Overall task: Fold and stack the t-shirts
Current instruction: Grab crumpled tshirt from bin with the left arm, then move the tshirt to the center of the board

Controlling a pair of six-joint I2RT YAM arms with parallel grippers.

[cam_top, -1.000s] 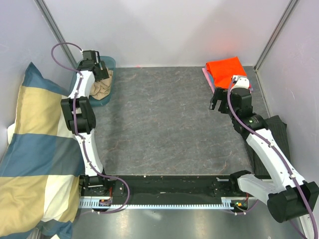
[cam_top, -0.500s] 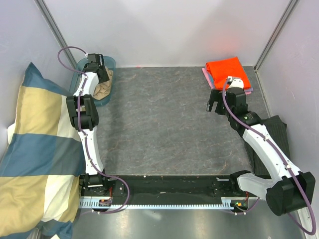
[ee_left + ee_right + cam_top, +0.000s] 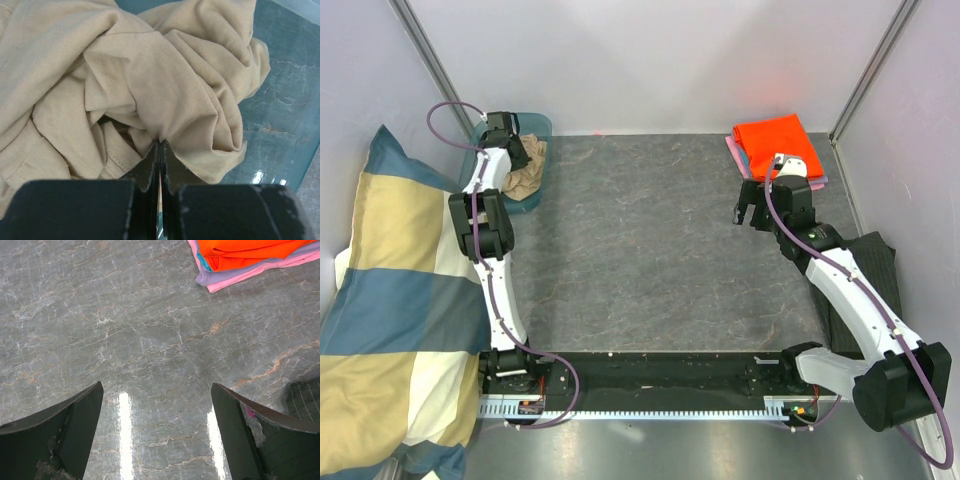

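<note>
A crumpled tan t-shirt (image 3: 525, 175) lies in a teal bin (image 3: 542, 125) at the far left of the table. My left gripper (image 3: 512, 143) reaches down into the bin. In the left wrist view it (image 3: 159, 144) is shut, with a fold of the tan t-shirt (image 3: 165, 85) pinched at the tips. Folded t-shirts form a stack at the far right, orange (image 3: 775, 140) on top. The right wrist view shows the orange one (image 3: 245, 252) over a blue edge (image 3: 201, 261) and a pink one (image 3: 250, 276). My right gripper (image 3: 750, 210) hangs open just in front of the stack, with only bare table between its fingers (image 3: 156, 385).
A big blue-and-cream checked pillow (image 3: 390, 300) fills the left edge beside the left arm. A dark striped cloth (image 3: 875, 270) lies under the right arm, its corner (image 3: 305, 397) showing in the right wrist view. Grey walls close in the back and sides.
My left gripper has closed on the tan t-shirt in the bin. The right arm shifted slightly to the left early on, then stayed still and open.
</note>
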